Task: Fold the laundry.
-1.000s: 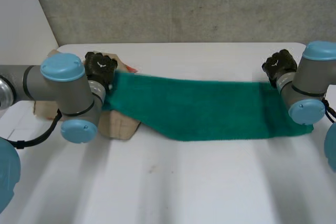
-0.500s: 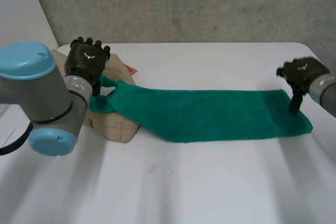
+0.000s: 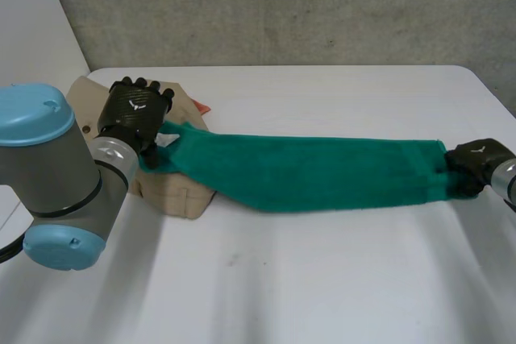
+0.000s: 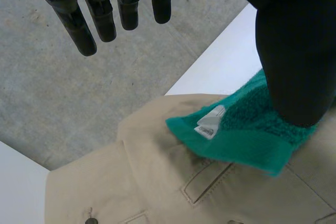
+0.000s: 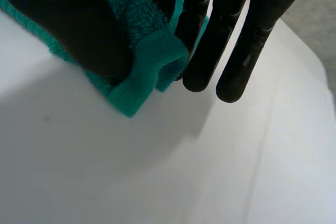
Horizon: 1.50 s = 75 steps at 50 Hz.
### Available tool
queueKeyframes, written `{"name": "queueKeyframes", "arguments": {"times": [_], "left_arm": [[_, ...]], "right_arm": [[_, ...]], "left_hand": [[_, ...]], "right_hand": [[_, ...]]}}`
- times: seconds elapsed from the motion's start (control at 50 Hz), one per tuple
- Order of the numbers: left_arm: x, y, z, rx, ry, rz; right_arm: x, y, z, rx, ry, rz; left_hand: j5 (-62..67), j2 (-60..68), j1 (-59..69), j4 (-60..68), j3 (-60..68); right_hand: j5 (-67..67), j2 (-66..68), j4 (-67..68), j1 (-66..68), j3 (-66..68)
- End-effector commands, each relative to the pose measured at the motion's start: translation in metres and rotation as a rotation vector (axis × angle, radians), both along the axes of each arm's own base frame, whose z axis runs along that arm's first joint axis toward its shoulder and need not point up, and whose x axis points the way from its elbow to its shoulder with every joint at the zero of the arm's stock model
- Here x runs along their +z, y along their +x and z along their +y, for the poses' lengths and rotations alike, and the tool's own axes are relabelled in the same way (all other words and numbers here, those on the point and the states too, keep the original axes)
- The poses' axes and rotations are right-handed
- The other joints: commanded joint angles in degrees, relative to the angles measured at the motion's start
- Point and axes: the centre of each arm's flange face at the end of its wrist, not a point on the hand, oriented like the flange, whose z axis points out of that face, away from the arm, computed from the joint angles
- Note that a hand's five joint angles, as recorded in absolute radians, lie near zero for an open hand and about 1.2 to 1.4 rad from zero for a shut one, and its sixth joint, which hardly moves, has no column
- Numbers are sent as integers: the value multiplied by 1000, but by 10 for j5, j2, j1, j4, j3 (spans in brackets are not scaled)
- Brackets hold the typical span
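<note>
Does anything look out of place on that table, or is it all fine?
Yes: the green towel is not flat on the white table. Its end by the left robot hand lies bunched over a beige garment, while the right robot hand pinches the other end.

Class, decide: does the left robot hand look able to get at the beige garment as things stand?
Probably yes. The left robot hand is right above the beige garment, fingers straight; only the green towel's end, under its thumb, covers part of it.
</note>
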Motion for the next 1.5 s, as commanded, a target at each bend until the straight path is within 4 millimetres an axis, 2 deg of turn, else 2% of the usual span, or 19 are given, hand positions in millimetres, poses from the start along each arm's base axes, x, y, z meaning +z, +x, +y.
{"name": "queueKeyframes", "arguments": {"times": [0.02, 0.24, 0.34, 0.42, 0.48, 0.5, 0.58, 0.6, 0.62, 0.64, 0.8, 0.86, 0.92, 0.94, 1.08, 1.16, 1.24, 1.44, 1.5], "left_arm": [[7, 1, 3, 0, -15, 6], [15, 3, 7, 2, -31, 15], [10, 3, 10, -3, -17, 8], [10, 2, 11, -6, -15, 9], [10, 2, 11, -6, -17, 10], [10, 2, 11, -6, -17, 10], [12, 2, 11, -3, -22, 10], [13, 3, 11, -3, -24, 11], [15, 3, 12, -4, -28, 13], [15, 3, 12, -3, -27, 13], [12, 6, 15, 0, -16, 8], [9, 7, 16, -1, -9, 5], [8, 5, 17, -7, -6, 4], [7, 4, 17, -9, -5, 3], [9, -14, 22, -60, -24, 17], [9, -42, 29, -132, -57, 39], [9, -63, 34, -185, -75, 52], [-8, -99, 44, -268, -64, 48], [-10, -100, 44, -268, -60, 47]], "right_arm": [[25, -34, -8, -103, -86, 26], [53, -112, -24, -202, -176, 236], [61, -103, -28, -152, -219, 280], [80, -57, -31, -60, -323, 247], [98, -5, -22, 61, -405, 216], [106, 21, -13, 137, -436, 202], [112, 78, 11, 308, -473, 160], [115, 115, 30, 426, -492, 124], [115, 120, 33, 444, -493, 119], [112, 143, 46, 520, -494, 93], [73, 247, 121, 850, -441, 12], [53, 265, 137, 905, -403, 8], [25, 275, 147, 919, -346, 32], [19, 275, 145, 886, -328, 48], [49, 256, 126, 653, -315, -10], [72, 213, 98, 419, -223, -217], [83, 177, 96, 279, -129, -361], [23, 95, 95, 123, 7, -129], [12, 82, 91, 110, 17, -86]], "left_hand": [[-30, -17, -7, -17, -21], [-30, -17, -7, -17, -21], [-30, -17, -7, -17, -21], [-30, -17, -7, -17, -21], [-30, -17, -7, -17, -21], [-30, -17, -7, -17, -21], [-30, -17, -7, -17, -21], [-30, -17, -7, -17, -21], [-30, -17, -7, -17, -21], [-30, -17, -7, -17, -21], [-30, -17, -7, -17, -21], [-30, -17, -7, -17, -21], [-30, -17, -7, -17, -21], [-30, -17, -7, -17, -21], [-30, -17, -7, -17, -21], [-30, -17, -7, -17, -21], [-30, -17, -7, -17, -21], [-30, -17, -7, -17, -21], [-30, -17, -7, -17, -21]], "right_hand": [[144, 125, 120, 247, 122], [144, 125, 120, 247, 122], [144, 125, 120, 247, 122], [144, 125, 120, 247, 122], [144, 125, 120, 247, 122], [144, 125, 120, 247, 122], [144, 125, 120, 247, 122], [144, 125, 120, 247, 122], [144, 125, 120, 247, 122], [144, 125, 120, 247, 122], [144, 125, 120, 247, 122], [144, 125, 120, 247, 122], [-344, -363, -368, -241, -365], [-556, -575, -580, -453, -578], [-556, -575, -580, -453, -578], [-556, -575, -580, -453, -578], [-556, -575, -580, -453, -578], [-556, -575, -580, -453, -578], [-415, -434, -439, -312, -436]]}}
